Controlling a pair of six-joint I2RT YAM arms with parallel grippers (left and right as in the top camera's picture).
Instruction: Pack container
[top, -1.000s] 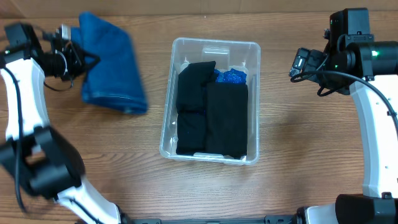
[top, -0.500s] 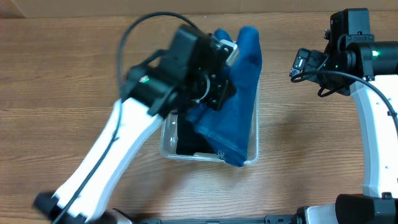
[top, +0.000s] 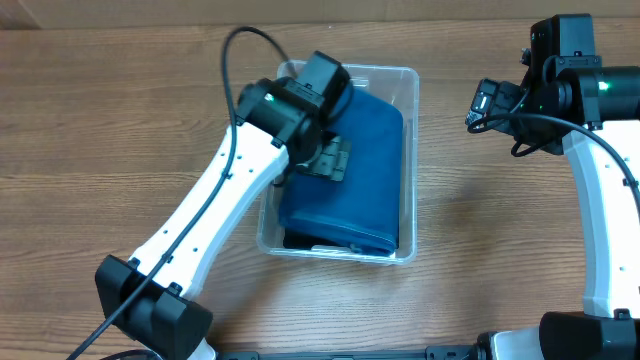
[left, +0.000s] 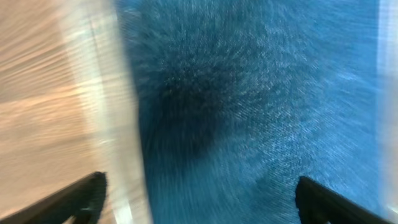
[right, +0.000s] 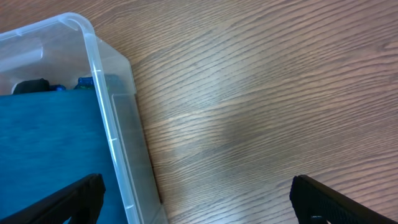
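The clear container (top: 409, 150) stands at the table's middle. A folded blue cloth (top: 355, 180) lies in it and covers most of the black cloths (top: 298, 240) underneath. My left gripper (top: 328, 158) hovers over the container's left side, just above the blue cloth. In the left wrist view its fingers stand wide apart, so the gripper (left: 199, 205) is open, with the blue cloth (left: 249, 93) lying free below and the blurred container wall (left: 121, 124) at the left. My right gripper (right: 199, 199) is open over bare wood, to the right of the container (right: 107, 118).
The wooden table (top: 500, 230) stretches on both sides of the container. My right arm (top: 590, 180) stands along the right edge. My left arm (top: 200, 220) crosses diagonally from the front left to the container.
My left arm swung from the table's left to the container with the blue cloth, then opened and let it go. The cloth now lies flat inside. The right arm has not moved.
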